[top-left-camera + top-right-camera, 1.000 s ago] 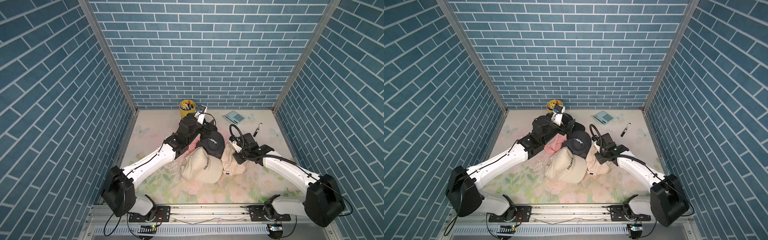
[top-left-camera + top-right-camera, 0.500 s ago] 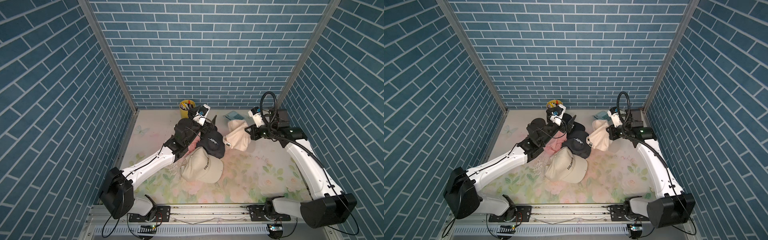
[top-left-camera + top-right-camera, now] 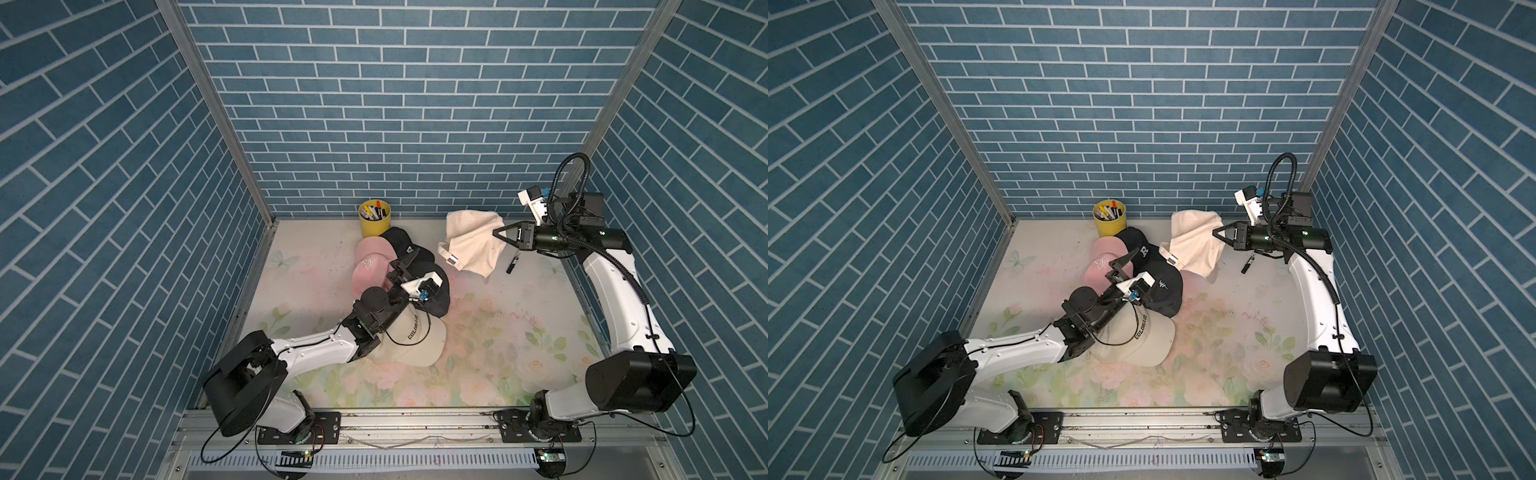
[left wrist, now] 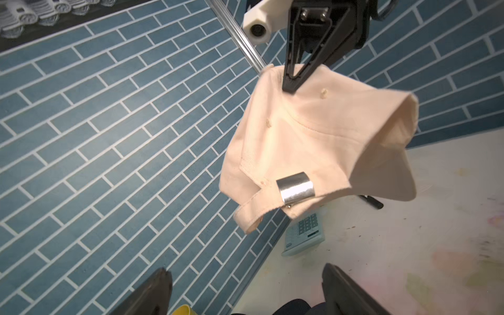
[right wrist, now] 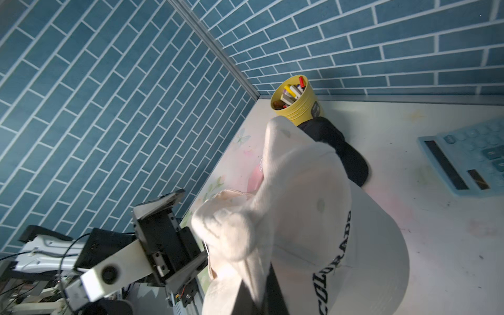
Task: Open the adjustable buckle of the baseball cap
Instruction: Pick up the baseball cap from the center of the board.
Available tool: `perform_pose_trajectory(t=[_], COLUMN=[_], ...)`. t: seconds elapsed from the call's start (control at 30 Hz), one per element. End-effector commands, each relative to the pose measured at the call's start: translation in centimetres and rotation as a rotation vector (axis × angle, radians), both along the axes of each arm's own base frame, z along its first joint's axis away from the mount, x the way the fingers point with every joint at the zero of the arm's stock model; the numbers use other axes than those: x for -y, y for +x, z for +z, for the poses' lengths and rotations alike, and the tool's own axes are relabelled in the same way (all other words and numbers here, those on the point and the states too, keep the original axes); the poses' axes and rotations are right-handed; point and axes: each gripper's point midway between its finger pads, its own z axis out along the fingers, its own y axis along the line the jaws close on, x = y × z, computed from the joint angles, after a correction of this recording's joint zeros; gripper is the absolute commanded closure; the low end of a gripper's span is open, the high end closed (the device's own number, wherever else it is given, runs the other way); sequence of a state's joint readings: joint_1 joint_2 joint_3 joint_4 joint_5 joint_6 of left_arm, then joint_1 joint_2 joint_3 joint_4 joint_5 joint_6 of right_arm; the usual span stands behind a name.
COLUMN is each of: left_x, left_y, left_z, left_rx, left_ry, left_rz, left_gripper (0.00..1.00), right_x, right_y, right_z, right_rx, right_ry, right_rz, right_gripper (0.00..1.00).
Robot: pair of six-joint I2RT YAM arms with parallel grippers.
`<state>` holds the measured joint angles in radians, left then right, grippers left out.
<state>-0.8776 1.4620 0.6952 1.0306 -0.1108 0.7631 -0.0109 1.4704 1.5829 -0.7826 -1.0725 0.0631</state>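
A cream baseball cap (image 3: 471, 243) (image 3: 1194, 245) hangs in the air at the back right, pinched at its crown by my right gripper (image 3: 498, 233) (image 3: 1217, 233), which is shut on the fabric. The cap's silver buckle (image 4: 296, 187) sits on the back strap and faces the left wrist camera; in both top views the buckle (image 3: 451, 260) (image 3: 1172, 261) shows at the cap's lower left edge. My left gripper (image 3: 401, 266) (image 4: 245, 294) stands open and empty above a pile of caps, well short of the buckle. In the right wrist view the held cap (image 5: 272, 218) covers the jaws.
On the floral mat lie a pink cap (image 3: 370, 262), black caps (image 3: 405, 245) and a beige COLORADO cap (image 3: 415, 340) under the left arm. A yellow marker cup (image 3: 374, 218) stands at the back wall. A calculator (image 4: 304, 234) and a black pen (image 3: 512, 264) lie beneath the lifted cap.
The right arm has lifted the cream cap off the pile, up and toward the back right. The left gripper has drawn back from the yellow cup and its jaws have narrowed slightly.
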Motion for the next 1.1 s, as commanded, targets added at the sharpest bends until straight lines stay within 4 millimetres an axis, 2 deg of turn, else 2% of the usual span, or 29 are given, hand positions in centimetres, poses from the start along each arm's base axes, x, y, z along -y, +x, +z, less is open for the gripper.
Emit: perform_pose_trajectory(t=[0.0, 0.1, 0.17, 0.3, 0.5, 0.63, 0.8, 0.93, 1.0, 1.07], left_x=[0.1, 1.1, 1.8, 2.5, 4.0, 5.5, 6.1, 6.2, 6.2, 6.0], left_y=[1.0, 1.8, 2.2, 2.5, 1.4, -1.1, -3.1, -2.8, -2.2, -1.2], left_z=[2.0, 1.7, 1.8, 3.7, 5.6, 6.1, 6.2, 5.9, 5.8, 5.9], left_rx=[0.13, 0.142, 0.158, 0.202, 0.252, 0.283, 0.262, 0.164, 0.094, 0.023], left_ry=[0.04, 0.071, 0.09, 0.042, 0.046, 0.1, 0.132, 0.14, 0.13, 0.091], left_rz=[0.076, 0.088, 0.096, 0.131, 0.059, -0.042, -0.11, -0.122, -0.106, -0.066], left_gripper=[0.09, 0.06, 0.0, 0.0, 0.02, 0.25, 0.63, 0.89, 0.99, 1.0], right_x=[-1.0, -1.0, -1.1, -1.4, -1.8, -1.7, -1.8, -2.4, -2.8, -2.9], right_y=[-2.1, -2.4, -2.7, -3.5, -4.0, -3.8, -3.2, -2.7, -2.4, -1.9], right_z=[1.7, 1.6, 1.5, 0.8, 0.1, -1.1, -2.8, -4.2, -4.9, -5.4], right_rx=[-0.015, -0.035, -0.05, -0.086, -0.115, -0.141, -0.17, -0.179, -0.168, -0.137], right_ry=[0.083, 0.085, 0.087, 0.084, 0.082, 0.056, 0.016, -0.027, -0.061, -0.106], right_rz=[0.087, 0.084, 0.087, 0.104, 0.122, 0.11, 0.098, 0.098, 0.095, 0.072], right_gripper=[1.0, 1.0, 1.0, 1.0, 1.0, 1.0, 0.98, 0.92, 0.81, 0.7])
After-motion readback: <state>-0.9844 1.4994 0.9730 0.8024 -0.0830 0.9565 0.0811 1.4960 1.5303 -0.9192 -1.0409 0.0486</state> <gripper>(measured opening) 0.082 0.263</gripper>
